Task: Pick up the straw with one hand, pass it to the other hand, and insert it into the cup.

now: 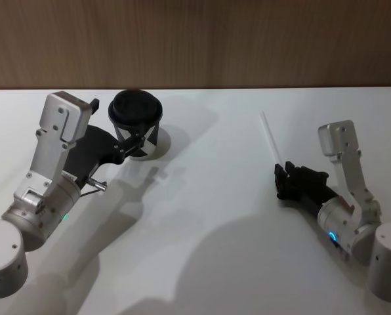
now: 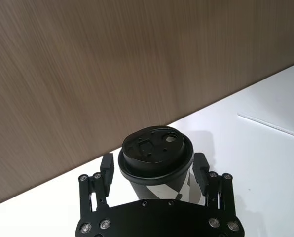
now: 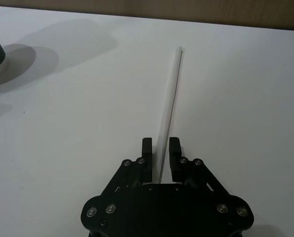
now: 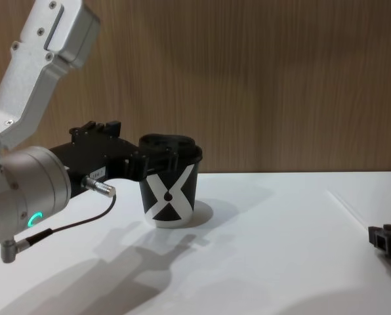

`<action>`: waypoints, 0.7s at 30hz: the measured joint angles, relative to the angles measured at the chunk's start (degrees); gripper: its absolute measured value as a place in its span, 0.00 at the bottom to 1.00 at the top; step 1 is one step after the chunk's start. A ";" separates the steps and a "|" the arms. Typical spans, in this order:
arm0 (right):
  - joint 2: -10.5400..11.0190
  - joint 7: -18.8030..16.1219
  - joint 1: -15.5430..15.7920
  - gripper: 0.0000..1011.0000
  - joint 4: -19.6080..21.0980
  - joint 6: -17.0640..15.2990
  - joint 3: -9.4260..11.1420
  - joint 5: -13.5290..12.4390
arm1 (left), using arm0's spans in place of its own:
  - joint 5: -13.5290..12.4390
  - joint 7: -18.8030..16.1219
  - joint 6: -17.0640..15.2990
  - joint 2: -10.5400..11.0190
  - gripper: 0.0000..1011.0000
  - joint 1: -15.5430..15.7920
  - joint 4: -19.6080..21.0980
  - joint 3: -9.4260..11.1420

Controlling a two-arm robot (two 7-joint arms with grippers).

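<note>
The black cup (image 1: 136,115) with a white X (image 4: 169,190) stands on the white table at the back left. My left gripper (image 1: 134,142), with its white label and silver plug, is open, and its fingers (image 2: 106,169) stand on either side of the cup (image 2: 154,153) just below the lid, with small gaps to the cup wall. The white straw (image 1: 269,134) lies flat on the table to the right, pointing away from me. My right gripper (image 1: 282,172) sits low on the table, closing on the straw's near end (image 3: 172,89), which runs between its fingers (image 3: 146,153).
A wood-panelled wall runs along the table's (image 1: 208,216) far edge, close behind the cup. Open white tabletop lies between the cup and the straw (image 4: 345,203). My right gripper (image 4: 381,236) shows at the chest view's right edge.
</note>
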State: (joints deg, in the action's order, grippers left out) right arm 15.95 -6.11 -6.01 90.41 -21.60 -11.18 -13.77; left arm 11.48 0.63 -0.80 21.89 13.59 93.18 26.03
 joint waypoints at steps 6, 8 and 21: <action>0.09 -0.01 0.01 0.17 0.01 -0.25 -0.21 0.74 | 0.00 0.00 0.00 0.00 0.99 0.00 0.00 0.00; 0.10 0.02 0.01 0.16 0.01 -0.25 -0.29 1.11 | 0.00 0.00 0.00 0.00 0.99 0.00 0.00 0.00; 0.11 1.20 0.23 0.08 -0.05 2.85 -0.61 4.04 | 0.00 0.00 0.00 0.00 0.99 0.00 0.00 0.00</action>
State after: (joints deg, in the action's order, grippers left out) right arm 16.06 -4.91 -5.78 90.37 -18.76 -11.79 -9.73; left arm 11.48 0.63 -0.80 21.89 13.59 93.18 26.02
